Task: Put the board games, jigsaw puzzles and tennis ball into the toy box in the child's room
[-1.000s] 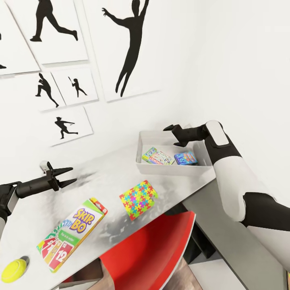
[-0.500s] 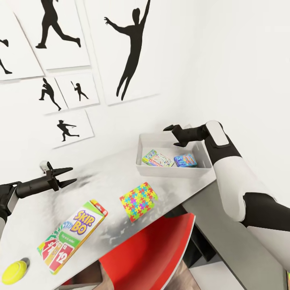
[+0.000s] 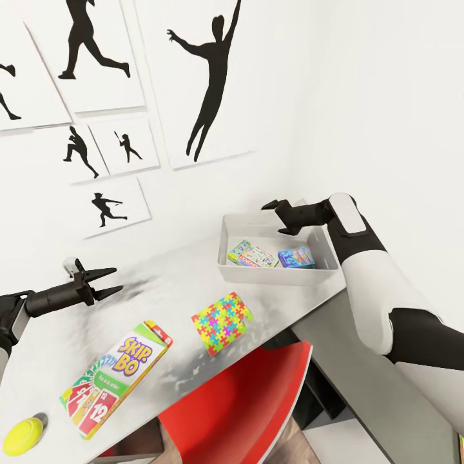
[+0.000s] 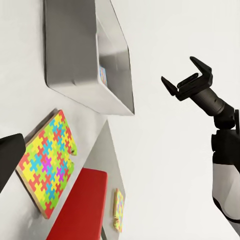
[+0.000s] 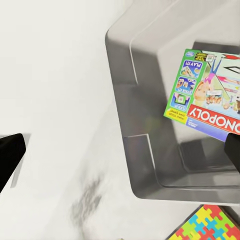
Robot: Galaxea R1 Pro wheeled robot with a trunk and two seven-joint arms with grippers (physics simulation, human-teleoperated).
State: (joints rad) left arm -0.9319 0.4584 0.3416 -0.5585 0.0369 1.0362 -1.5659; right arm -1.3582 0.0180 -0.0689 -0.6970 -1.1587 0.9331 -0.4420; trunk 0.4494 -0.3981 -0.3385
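Both grippers are empty with jaws apart: the right gripper [image 3: 279, 216] hangs over the toy box [image 3: 274, 274], the left gripper [image 3: 106, 281] hovers above the table [image 3: 167, 277] beyond the Skip-Bo box [image 3: 116, 377]. Two board games lie inside the bin, a Monopoly box [image 5: 212, 90] and a blue one [image 3: 296, 257].

Left on the table are the Skip-Bo box, a jigsaw puzzle [image 3: 221, 320] near the front edge and the tennis ball [image 3: 22, 435] at the near corner. I judge the card box light, stiff and slick, best pinched across its narrow width at an edge. The puzzle is thin and lies flat, so it probably needs a slide to the overhang. The ball will roll; close the jaws across its middle.

From the left wrist view the puzzle's [image 4: 45, 167] thickness shows, and a coloured item [image 4: 118, 210] lower down past the red chair [image 4: 82, 205]. The head view shows only a sliver of the latter.
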